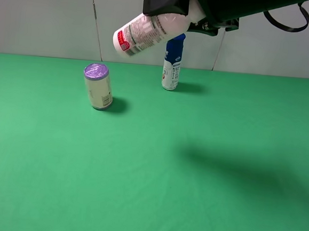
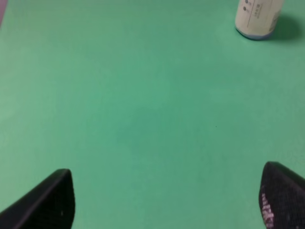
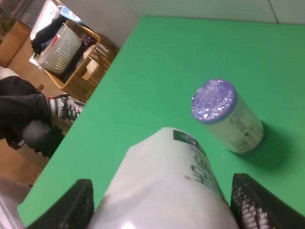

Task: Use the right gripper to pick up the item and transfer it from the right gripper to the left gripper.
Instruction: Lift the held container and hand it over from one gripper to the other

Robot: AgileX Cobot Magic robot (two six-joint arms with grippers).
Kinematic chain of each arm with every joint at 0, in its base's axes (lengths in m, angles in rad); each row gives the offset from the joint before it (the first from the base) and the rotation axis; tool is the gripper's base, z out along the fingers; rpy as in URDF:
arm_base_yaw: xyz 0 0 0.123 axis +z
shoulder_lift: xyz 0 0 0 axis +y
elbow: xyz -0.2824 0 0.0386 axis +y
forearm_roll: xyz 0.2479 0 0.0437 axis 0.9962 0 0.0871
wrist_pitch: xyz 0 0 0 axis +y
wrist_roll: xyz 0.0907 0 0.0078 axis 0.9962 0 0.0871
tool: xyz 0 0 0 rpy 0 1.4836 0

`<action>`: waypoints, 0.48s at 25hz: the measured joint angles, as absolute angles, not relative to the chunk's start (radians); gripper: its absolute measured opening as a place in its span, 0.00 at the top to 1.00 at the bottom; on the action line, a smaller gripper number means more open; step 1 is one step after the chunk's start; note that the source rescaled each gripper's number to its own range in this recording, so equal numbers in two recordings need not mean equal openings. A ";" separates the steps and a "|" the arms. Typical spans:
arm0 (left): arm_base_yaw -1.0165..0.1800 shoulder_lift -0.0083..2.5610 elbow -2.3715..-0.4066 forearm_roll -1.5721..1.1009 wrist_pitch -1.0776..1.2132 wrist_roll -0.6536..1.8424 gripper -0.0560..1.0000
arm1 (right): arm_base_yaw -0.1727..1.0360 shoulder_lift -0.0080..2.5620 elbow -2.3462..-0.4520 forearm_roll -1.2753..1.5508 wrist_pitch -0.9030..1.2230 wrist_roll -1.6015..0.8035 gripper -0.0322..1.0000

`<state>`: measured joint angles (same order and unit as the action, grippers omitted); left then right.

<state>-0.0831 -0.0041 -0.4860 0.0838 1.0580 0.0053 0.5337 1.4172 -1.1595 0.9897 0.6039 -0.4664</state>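
Starting nearest, what's in the foreground? (Stu.)
Front of green counter (image 1: 58, 183), w/ a broad dark shadow (image 1: 235, 173) at right. Left claw (image 2: 164, 205) hangs over the counter, jaws apart; only green surface shows btwn them. (Tutor)
Mid-field? (Stu.)
Purple-lidded can (image 1: 98, 87), upright, left of centre. Farther back, slim blue-capped bottle (image 1: 171, 68), upright, near the counter's rear edge, well apart from the can. (Tutor)
And the white bottle (image 1: 145, 32)? (Stu.)
Off the counter, in the air, tilted: base end w/ red band points down-left, cap end sits inside the right claw (image 1: 168, 12), jaws clamped on it. In ext. view it overlaps the slim bottle's cap. Right-wrist view: can lies beyond it. Rearmost: pale wall (image 1: 44, 16). (Tutor)
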 joint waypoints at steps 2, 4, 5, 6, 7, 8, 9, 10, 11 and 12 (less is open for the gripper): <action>-0.083 -0.004 -0.486 0.084 1.058 0.005 0.44 | 0.534 1.417 -1.159 1.014 0.612 -0.489 0.92; -0.083 -0.004 -0.486 0.084 1.058 0.005 0.44 | 0.534 1.417 -1.159 1.038 0.624 -0.512 0.92; -0.083 -0.004 -0.486 0.084 1.058 0.005 0.44 | 0.534 1.417 -1.159 1.052 0.629 -0.523 0.92; -0.083 -0.004 -0.486 0.084 1.058 0.005 0.44 | 0.534 1.417 -1.159 1.064 0.637 -0.530 0.92; -0.083 -0.004 -0.486 0.084 1.058 0.005 0.44 | 0.534 1.417 -1.159 1.072 0.642 -0.540 0.92; -0.083 -0.004 -0.486 0.084 1.058 0.005 0.44 | 0.534 1.417 -1.159 1.079 0.644 -0.547 0.92; -0.083 -0.004 -0.486 0.084 1.058 0.005 0.44 | 0.534 1.417 -1.159 1.083 0.644 -0.553 0.92; -0.083 -0.004 -0.486 0.084 1.058 0.005 0.44 | 0.534 1.417 -1.159 1.084 0.644 -0.557 0.92; -0.083 -0.004 -0.486 0.084 1.058 0.005 0.44 | 0.534 1.417 -1.159 1.084 0.644 -0.560 0.92; -0.083 -0.004 -0.486 0.084 1.058 0.005 0.44 | 0.534 1.417 -1.159 1.084 0.644 -0.562 0.92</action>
<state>-0.0831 -0.0041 -0.4860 0.0838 1.0580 0.0053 0.5337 1.4172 -1.1595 1.0842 0.6438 -0.5618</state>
